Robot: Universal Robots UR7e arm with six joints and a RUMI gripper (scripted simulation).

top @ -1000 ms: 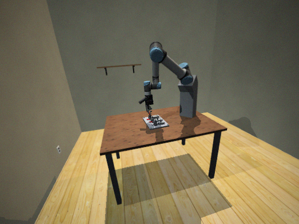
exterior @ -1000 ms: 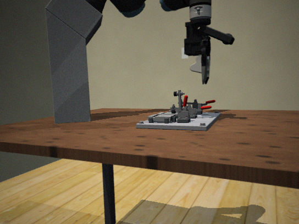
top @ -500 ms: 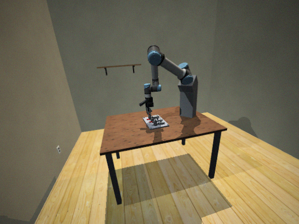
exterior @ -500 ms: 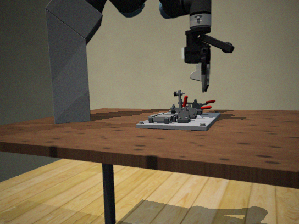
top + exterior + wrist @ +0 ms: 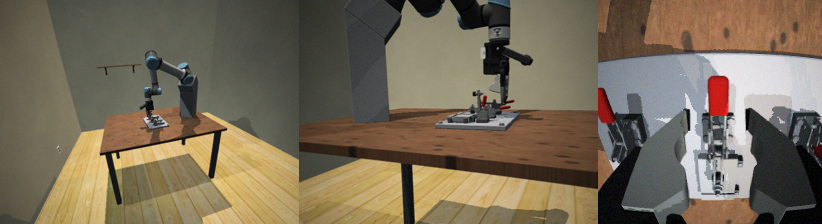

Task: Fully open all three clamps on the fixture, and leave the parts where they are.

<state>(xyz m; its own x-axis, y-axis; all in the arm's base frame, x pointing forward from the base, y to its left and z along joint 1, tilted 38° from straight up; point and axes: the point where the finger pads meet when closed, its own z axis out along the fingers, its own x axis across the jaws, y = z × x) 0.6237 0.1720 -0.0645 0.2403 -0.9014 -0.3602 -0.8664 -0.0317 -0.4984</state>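
Wrist view is showing the gripper (image 5: 149,117) (image 5: 503,101) (image 5: 717,110) pointing down over the middle clamp (image 5: 718,135). Its two fingers are standing partly open, one on each side of the clamp, and they are holding nothing. Between the fingertips, a red handle (image 5: 505,107) (image 5: 718,95) is extending outward, and visible space is remaining on both sides of it. To the left in this same view, another clamp (image 5: 632,129) is also having its red handle (image 5: 510,101) (image 5: 604,105) directed outward. At the right edge, the third clamp (image 5: 482,115) (image 5: 805,120) is showing only partly; in the exterior view, its bar is standing upright, so this one is looking open. All three clamps are sitting on the light grey fixture plate (image 5: 151,128) (image 5: 469,127) (image 5: 653,80), which is lying flat on the brown wooden table (image 5: 123,134) (image 5: 409,140) (image 5: 748,25). Beside the nearest clamp, a grey block-like part (image 5: 461,118) is resting on the plate.

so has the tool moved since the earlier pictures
Yes, downward: in the exterior view the tool has come down toward the fixture plate, its fingertips now level with the red handles.
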